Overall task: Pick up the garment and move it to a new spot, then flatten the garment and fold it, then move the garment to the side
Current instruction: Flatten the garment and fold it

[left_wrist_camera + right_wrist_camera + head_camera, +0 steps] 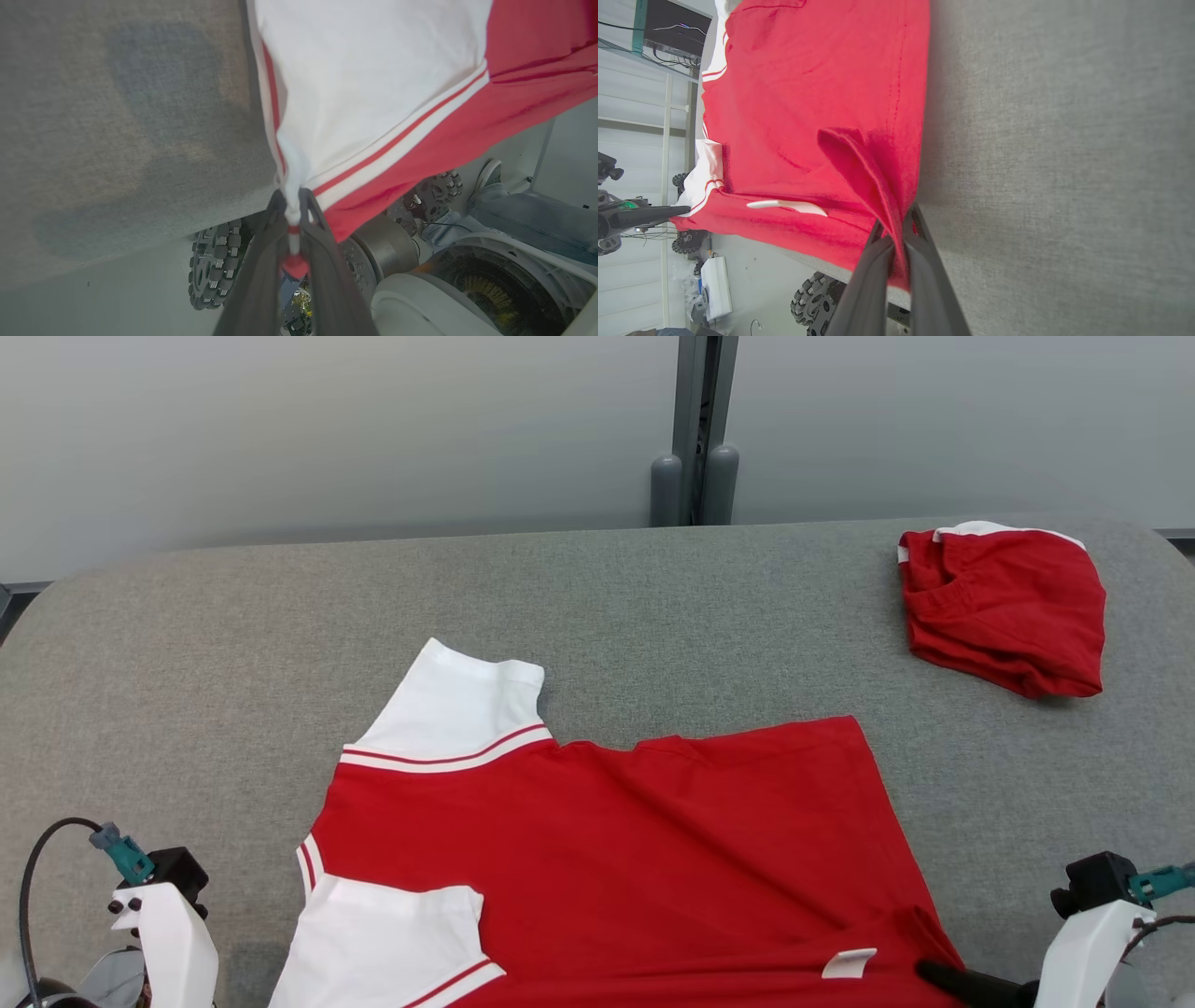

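Garment (597,859), a red shirt with white sleeves, spread over the near half of the grey padded table (233,644), with its nearest edge drawn past the table's front edge. The left gripper (293,201) is clamped on the hem of the near white sleeve (373,93), the striped trim pinched between its two dark fingers. The right gripper (896,225) is clamped on a raised fold of red cloth at the opposite near corner, just beside the white label (787,205). Holding two corners well apart appears intended to keep the cloth taut between the arms, so that it can be dragged or laid down without bunching. Shallow creases run across the red body, and the far sleeve (457,709) lies flat and extended. The stage is judged to be repositioning or flattening, with folding not yet begun. A second red garment (1004,607), already folded, rests at the table's far right, well apart from the shirt, and probably marks the side where finished pieces go. A person's shoe (488,175) shows on the floor beyond the robot's base.
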